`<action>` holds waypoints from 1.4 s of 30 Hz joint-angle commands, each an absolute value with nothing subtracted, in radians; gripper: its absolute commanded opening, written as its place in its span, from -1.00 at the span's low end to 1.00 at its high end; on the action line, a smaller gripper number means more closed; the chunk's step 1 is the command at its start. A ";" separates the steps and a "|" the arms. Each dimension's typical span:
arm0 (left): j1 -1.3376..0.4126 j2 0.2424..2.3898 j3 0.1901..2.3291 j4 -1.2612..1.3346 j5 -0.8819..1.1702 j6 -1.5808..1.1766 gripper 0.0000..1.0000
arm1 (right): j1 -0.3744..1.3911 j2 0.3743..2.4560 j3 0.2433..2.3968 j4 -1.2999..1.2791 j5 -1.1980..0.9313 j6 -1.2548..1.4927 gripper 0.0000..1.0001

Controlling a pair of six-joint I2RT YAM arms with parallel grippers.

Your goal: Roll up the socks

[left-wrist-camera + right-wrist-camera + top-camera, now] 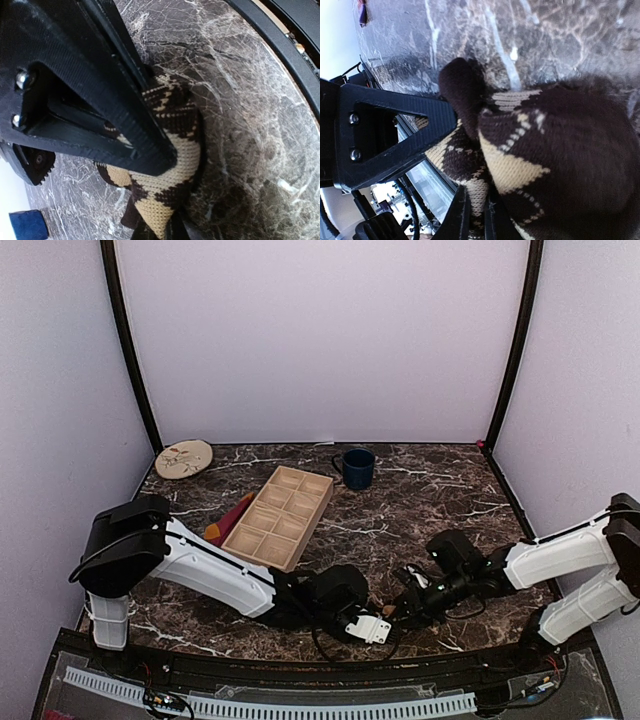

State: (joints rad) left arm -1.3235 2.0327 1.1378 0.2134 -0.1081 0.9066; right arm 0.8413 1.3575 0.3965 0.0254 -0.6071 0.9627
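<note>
At the middle of the table's near edge the brown sock is crumpled into a thick knitted wad, dark brown with tan diamonds. What shows of its length runs roughly along that edge, from the left pincer, clamped on one end, to the right pincer, clamped on the other. Farther back toward the left edge the striped sock, red and orange, lies flat and slanted toward the far right against a wooden tray of square compartments, and beyond these a dark blue mug stands near the far edge and a round pale plate lies at the far left corner.
</note>
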 commanded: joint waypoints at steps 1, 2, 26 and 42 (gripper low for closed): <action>-1.318 2.004 1.143 -0.004 -0.032 0.865 -1.00 | 0.835 1.317 0.428 -0.052 -0.562 0.921 -0.72; -1.318 2.001 1.147 -0.020 -0.026 0.861 -1.00 | 0.834 1.310 0.432 -0.061 -0.553 0.919 -0.67; -1.260 2.093 1.431 -0.429 0.161 0.706 -1.00 | 1.033 1.104 0.501 -0.321 -0.012 0.810 -0.12; -1.206 2.112 1.470 -0.501 0.266 0.689 -1.00 | 1.360 0.974 0.415 -0.258 0.399 0.871 -0.07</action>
State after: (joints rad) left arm -1.2125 2.0945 1.4693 -0.4053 0.2401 0.6991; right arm 1.2770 0.9516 0.3851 -0.2863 0.2577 0.8932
